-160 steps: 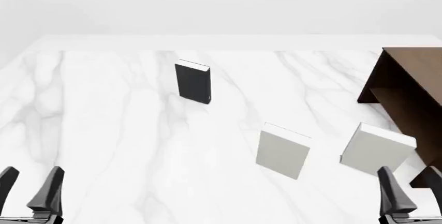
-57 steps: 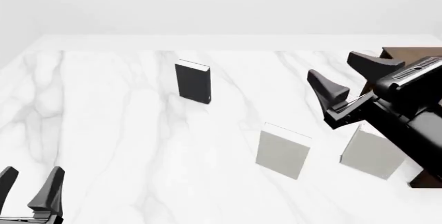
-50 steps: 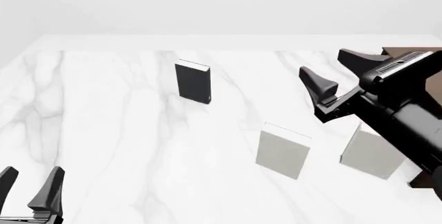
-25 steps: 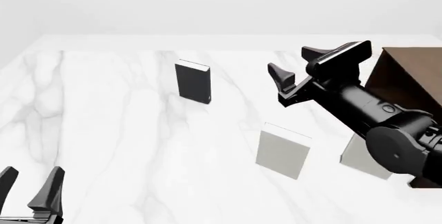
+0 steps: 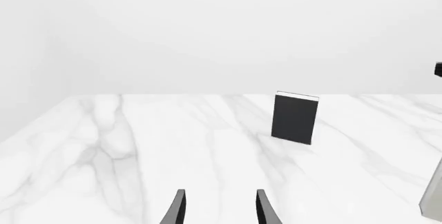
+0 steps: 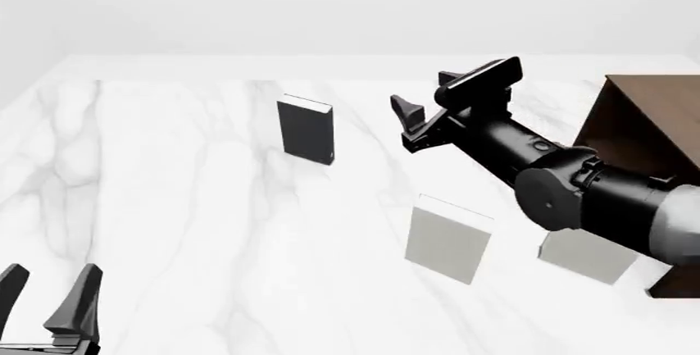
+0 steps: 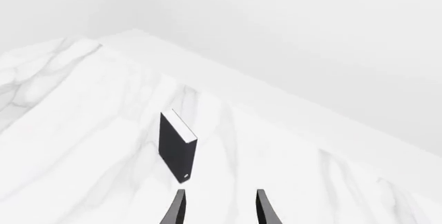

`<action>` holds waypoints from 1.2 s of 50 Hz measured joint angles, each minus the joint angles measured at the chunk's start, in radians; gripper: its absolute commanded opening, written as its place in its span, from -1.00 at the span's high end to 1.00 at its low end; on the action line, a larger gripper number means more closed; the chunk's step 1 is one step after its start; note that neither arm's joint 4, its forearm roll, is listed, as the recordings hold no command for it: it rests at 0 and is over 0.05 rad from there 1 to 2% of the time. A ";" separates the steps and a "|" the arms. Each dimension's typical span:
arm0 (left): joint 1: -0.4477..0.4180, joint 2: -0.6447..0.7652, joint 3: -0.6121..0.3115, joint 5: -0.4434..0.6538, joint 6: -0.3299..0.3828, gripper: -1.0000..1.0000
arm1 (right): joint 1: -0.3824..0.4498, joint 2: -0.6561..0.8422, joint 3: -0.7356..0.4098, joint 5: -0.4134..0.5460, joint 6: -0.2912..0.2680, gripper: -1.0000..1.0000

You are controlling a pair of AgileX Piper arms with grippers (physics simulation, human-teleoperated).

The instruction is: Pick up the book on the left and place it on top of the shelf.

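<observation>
The black book (image 6: 305, 129) stands upright on the marble table, left of centre and towards the back; it also shows in the left wrist view (image 5: 295, 118) and the right wrist view (image 7: 177, 146). The dark brown shelf (image 6: 647, 129) stands at the right edge. My right gripper (image 6: 432, 97) is open and empty, raised above the table to the right of the book, a short way from it. My left gripper (image 6: 46, 302) is open and empty at the near left corner, far from the book.
Two pale grey books stand upright on the near right: one (image 6: 447, 237) in front of my right arm, the other (image 6: 586, 255) partly hidden beneath the arm, next to the shelf. The marble table (image 6: 175, 207) ends at a white back wall.
</observation>
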 measured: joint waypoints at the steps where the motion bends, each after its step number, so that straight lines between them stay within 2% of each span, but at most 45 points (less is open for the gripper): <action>1: 0.000 0.000 0.000 0.000 0.000 -1.00 | 0.001 0.009 -0.006 -0.001 0.000 -1.00; 60: 0.000 0.000 0.000 0.000 0.000 -1.00 | 0.038 0.471 -0.359 -0.056 0.056 -1.00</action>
